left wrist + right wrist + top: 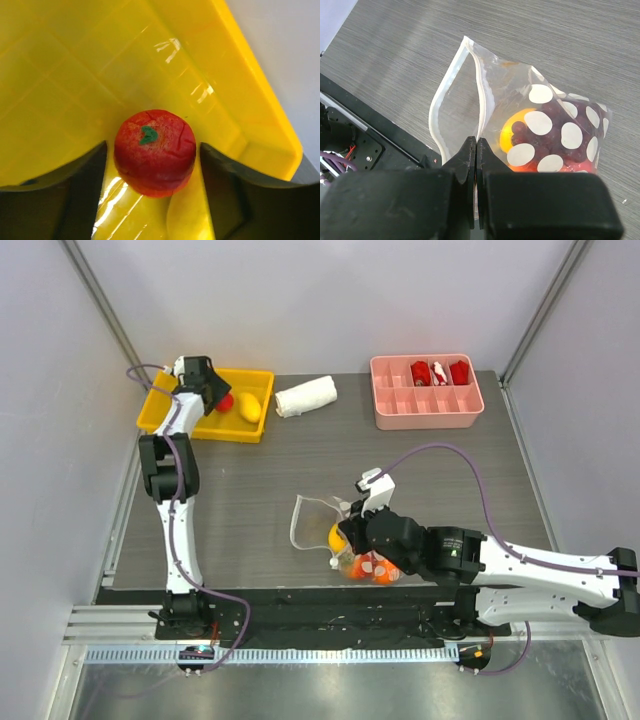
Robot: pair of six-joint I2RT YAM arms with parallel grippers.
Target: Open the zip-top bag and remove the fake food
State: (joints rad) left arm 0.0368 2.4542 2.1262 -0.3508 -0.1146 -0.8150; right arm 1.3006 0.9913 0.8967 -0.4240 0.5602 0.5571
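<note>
Zip-top bag (560,125): clear floppy plastic printed with large white dots, with a white zip strip along the mouth; the mouth gapes open; the right fingers hold it up above the desk (450,470) at lower centre of the top view.
Fake food in the bag: a knobbly purple grape bunch (547,137); a smooth yellow-orange piece (512,127) beside it; red pieces (572,162) below, all bunched at the closed end.
Right end effector (476,150): black fingers pressed together on the bag's zip strip; the bag's body stretches away to the upper right of the wrist view.
Left end effector (152,150): jaws spread, one dark finger on each side of the red fruit (157,165), just beside it; I cannot tell whether they touch it.
Red fruit: round and matt, with faintly cracked skin and a small green leaf on top; it sits in the yellow bin (260,100).
Yellow bin: glossy moulded plastic, rectangular, at upper left of the top view; an oval yellow fruit (250,408) lies right of the red one.
Desk: grey wood-grain.
Elsewhere: a rolled white cloth (306,396) lies just right of the bin; a pink divided tray (426,425) at upper right holds red items (440,372) in its far compartments.
</note>
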